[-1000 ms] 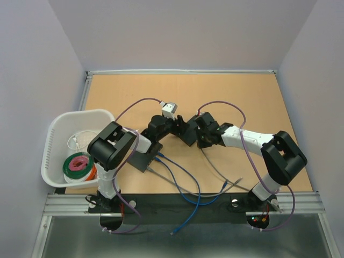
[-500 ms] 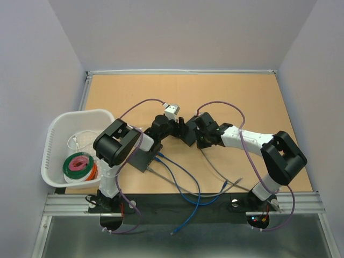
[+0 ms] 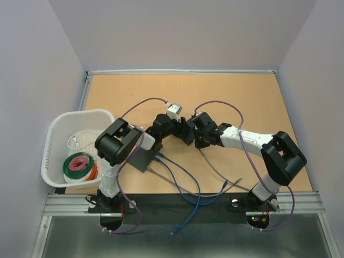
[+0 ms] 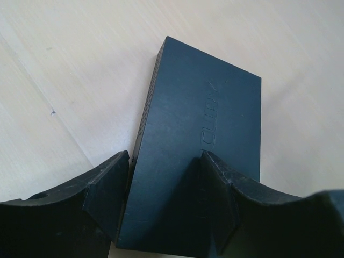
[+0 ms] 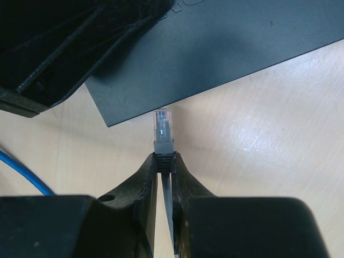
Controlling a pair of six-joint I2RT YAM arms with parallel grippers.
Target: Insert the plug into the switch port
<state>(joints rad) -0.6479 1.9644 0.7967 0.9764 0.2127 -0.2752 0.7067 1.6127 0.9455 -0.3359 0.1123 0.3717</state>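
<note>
Two tools: left tool straddles the flat black switch, likely steadying it (grip, we cannot tell); right tool pinches the clear-tipped plug

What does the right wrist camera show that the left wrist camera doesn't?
Only the right wrist view: the plug pinched in the right gripper, its tip just short of the switch edge, plus a blue cable. Only the left wrist view: the left gripper with fingers apart at the switch's end, and lettering on its top. Both: the dark switch lying on the wooden table.
</note>
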